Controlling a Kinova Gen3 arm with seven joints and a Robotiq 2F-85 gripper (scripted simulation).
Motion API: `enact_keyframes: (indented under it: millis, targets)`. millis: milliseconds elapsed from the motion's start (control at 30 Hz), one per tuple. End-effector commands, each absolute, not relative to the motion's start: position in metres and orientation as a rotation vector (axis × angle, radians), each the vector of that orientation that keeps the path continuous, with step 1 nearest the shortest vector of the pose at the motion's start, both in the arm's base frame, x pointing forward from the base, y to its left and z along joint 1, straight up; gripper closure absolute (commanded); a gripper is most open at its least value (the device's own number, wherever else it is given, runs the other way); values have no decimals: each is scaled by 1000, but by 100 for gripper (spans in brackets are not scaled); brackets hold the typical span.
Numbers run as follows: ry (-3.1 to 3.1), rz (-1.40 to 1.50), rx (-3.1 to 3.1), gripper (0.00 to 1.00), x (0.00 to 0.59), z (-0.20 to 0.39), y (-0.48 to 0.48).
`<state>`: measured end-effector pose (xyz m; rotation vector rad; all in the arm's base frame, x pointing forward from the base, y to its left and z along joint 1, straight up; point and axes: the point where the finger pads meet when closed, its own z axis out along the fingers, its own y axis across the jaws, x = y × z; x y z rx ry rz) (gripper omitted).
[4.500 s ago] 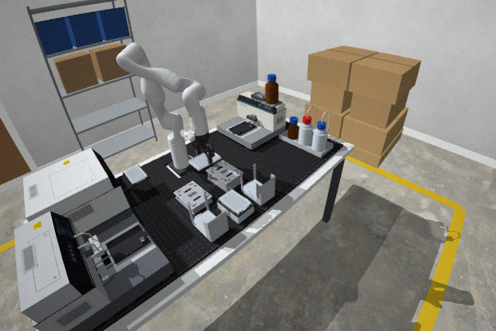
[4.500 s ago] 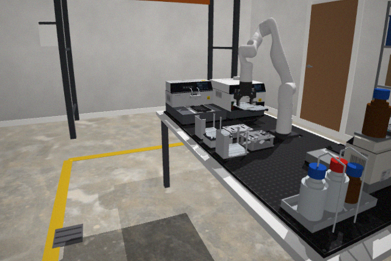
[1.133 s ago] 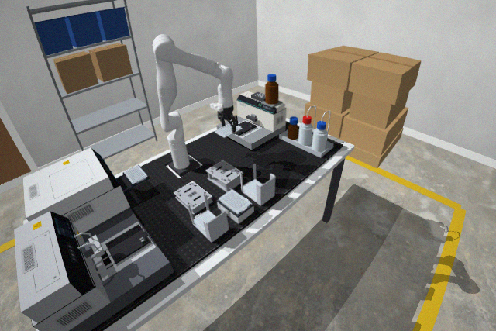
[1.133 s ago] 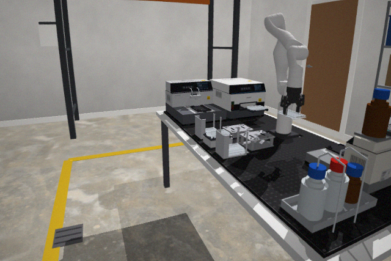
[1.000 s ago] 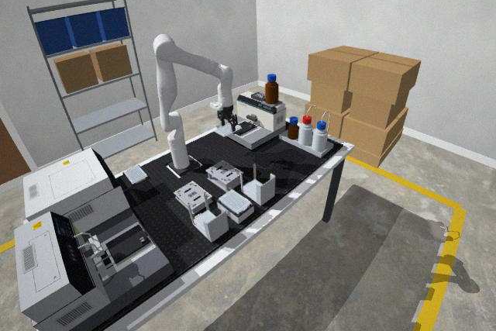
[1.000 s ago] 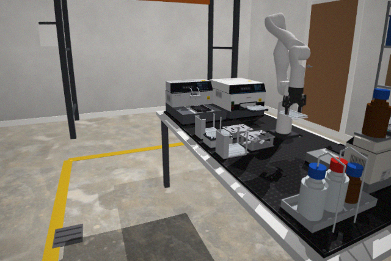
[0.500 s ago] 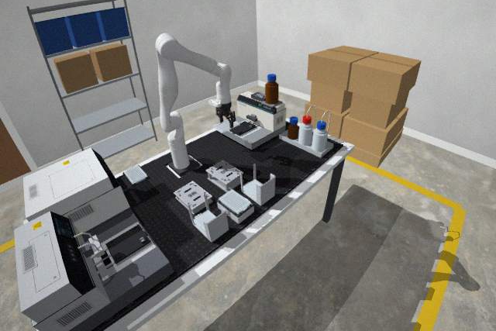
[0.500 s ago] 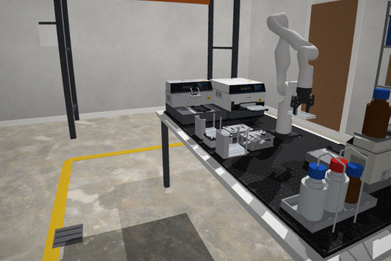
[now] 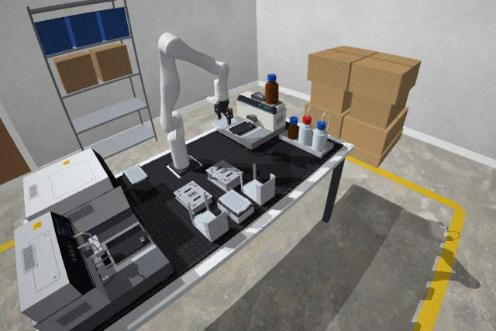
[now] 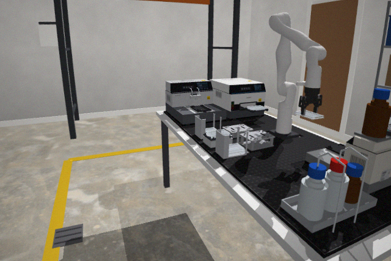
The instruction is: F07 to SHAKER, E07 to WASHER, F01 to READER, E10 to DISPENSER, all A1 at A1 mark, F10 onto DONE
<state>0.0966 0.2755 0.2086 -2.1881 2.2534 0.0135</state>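
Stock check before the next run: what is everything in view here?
Instruments: two, grey-white, deck's left end.
Instrument: one, white, far end; brown bottle on top.
Tray: one, grey, holding three bottles.
Racks: two, white, front edge.
Nests: two, grey, mid-deck.
Cartons: brown stack, floor, right.
Shelf: one, grey, back wall.
Arm: one, white; pincer holds a white plate.

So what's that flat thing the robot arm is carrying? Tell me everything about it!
It's a thin, pale grey plate, rectangular and plastic-looking. It lies flat in the air, pinched from above between the fingers of the black gripper. Nothing else touches it. It hangs over the far side of the table, close to the machine with the brown bottle on top.
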Motion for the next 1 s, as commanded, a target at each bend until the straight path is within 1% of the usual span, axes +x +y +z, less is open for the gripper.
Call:
enact_keyframes:
  millis: [0,500,967]
  targets:
    - [2255,10,-2187,6,91,209,279]
    - [2255,10,-2187,6,47,209,301]
    - [2256,10,-2185,6,39,209,341]
